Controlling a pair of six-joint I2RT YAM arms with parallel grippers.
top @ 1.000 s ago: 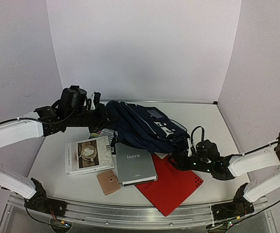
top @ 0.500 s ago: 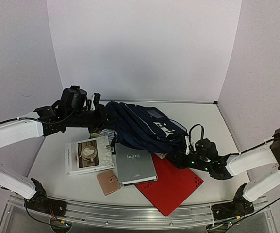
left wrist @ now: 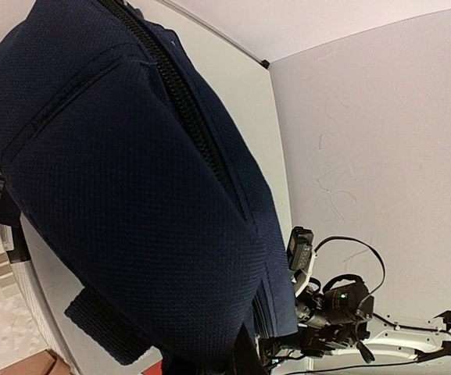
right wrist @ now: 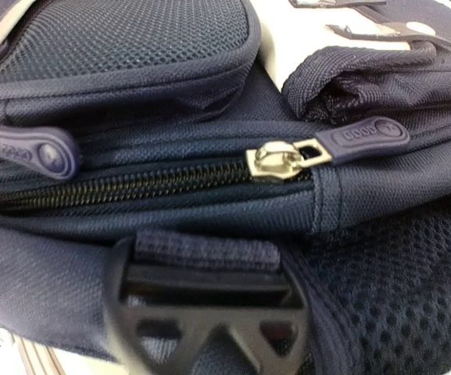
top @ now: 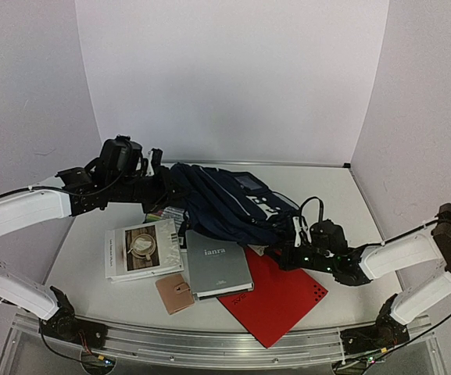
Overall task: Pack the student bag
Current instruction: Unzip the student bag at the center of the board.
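The student bag (top: 229, 201), dark navy with white patches, lies on its side mid-table. My left gripper (top: 165, 184) is shut on the bag's left end and holds it slightly raised; navy fabric (left wrist: 131, 180) fills the left wrist view. My right gripper (top: 282, 251) is shut at the bag's right lower edge. The right wrist view shows a closed zipper with a metal slider (right wrist: 276, 160) and navy pull (right wrist: 362, 139). Just below, a strap with a black buckle (right wrist: 209, 312) sits where the jaws are; the fingers themselves are hidden.
In front of the bag lie a book with a coffee-cup cover (top: 141, 248), a grey book (top: 218, 262), a small brown wallet (top: 175, 294) and a red folder (top: 280, 301). More printed matter (top: 172, 214) pokes out under the bag's left end.
My right gripper has slid left up to the bag's edge and closed there. The left arm and the bag have stayed in place.
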